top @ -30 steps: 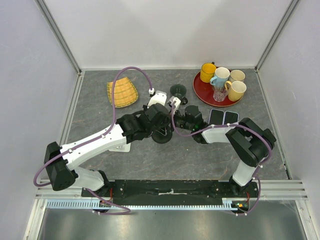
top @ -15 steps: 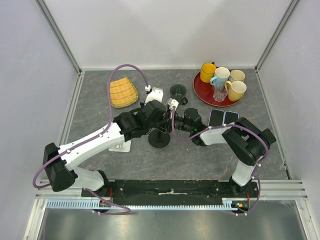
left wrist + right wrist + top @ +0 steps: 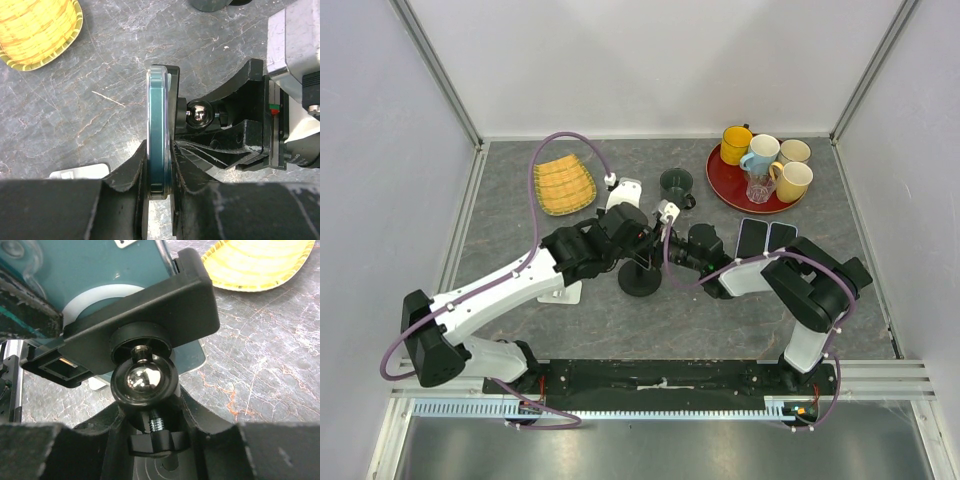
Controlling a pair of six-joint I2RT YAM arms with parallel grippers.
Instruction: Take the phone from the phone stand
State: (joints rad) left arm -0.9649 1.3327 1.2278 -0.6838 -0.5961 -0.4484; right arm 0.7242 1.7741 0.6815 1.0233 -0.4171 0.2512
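You had the left gripper (image 3: 159,167) pinched on the slim teal-cased phone (image 3: 156,115), one finger flat on each broad face near its lower end, so in the left wrist view the phone stood edge-on between the black fingers. The phone had not left the black phone stand (image 3: 165,305). The stand's clamp bracket lay against the phone's back and its lip hooked over the far edge. Behind the bracket, the polished metal ball joint (image 3: 144,380) sat in its black socket. Your right gripper (image 3: 150,427) had come in from the other side, low on the stand's neck. Its fingers were drawn in on either side of the collar and the small nut under the ball, and they looked to be gripping it, not standing spread. From above, the two grippers met over the stand's round base, near the middle of the grey stone-patterned table (image 3: 720,320). Beyond the left arm lay a yellow woven basket (image 3: 565,185). A dark green cup (image 3: 676,184) stood just behind the stand. Farther to the right, a round red tray (image 3: 720,185) carried several mugs and a glass. Two dark phones (image 3: 767,235) lay flat side by side near the right arm.
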